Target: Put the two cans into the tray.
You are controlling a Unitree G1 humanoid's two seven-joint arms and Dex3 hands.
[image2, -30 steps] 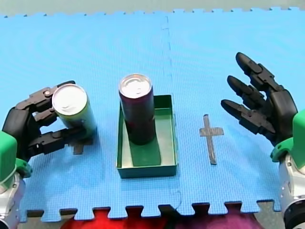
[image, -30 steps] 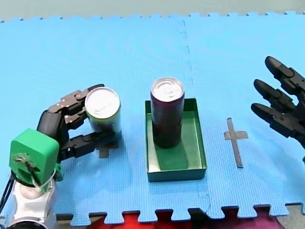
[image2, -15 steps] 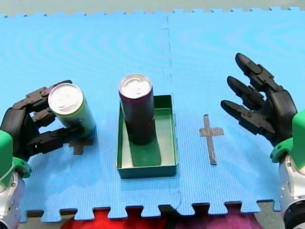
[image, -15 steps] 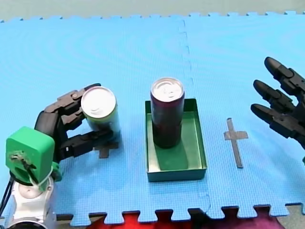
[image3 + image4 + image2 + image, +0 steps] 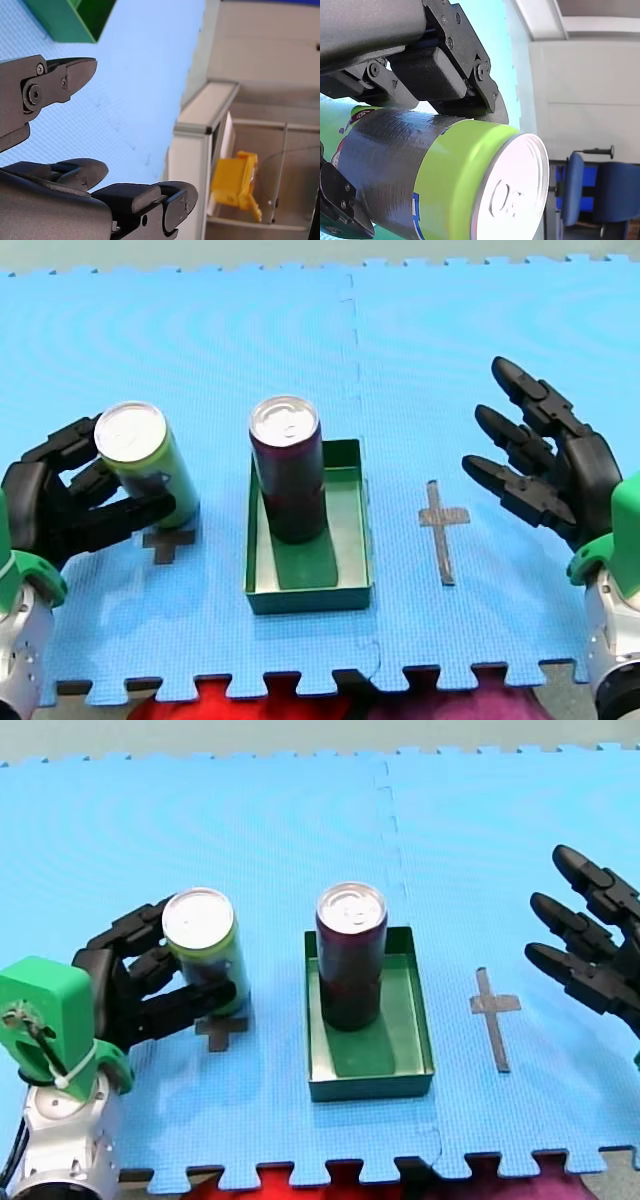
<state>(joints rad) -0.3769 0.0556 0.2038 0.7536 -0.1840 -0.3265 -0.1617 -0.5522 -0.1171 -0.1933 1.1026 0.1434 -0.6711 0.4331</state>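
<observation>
The robot's left hand (image 5: 140,995), at the lower left of the frame, wraps its fingers around a lime-green can (image 5: 205,960), thumb across the front of the can and the other fingers behind it. The can tilts, its silver lid leaning toward the upper left, just above a grey tape cross (image 5: 222,1032) on the blue foam mat (image 5: 250,830); whether its base is clear of the mat cannot be told. At centre frame a dark maroon can (image 5: 350,965) stands upright in the far end of the green tray (image 5: 421,1020), so one can looks placed and the second is in hand. The next move, by this reading, calls for carrying the green can right, over the tray's left wall, and setting it in the free near half without knocking the maroon one. In the second wrist view the green can (image 5: 445,180) shows a dark label band and a pull-tab lid. The right hand (image 5: 590,960) holds nothing, at the right edge beyond a second tape cross (image 5: 494,1010).
</observation>
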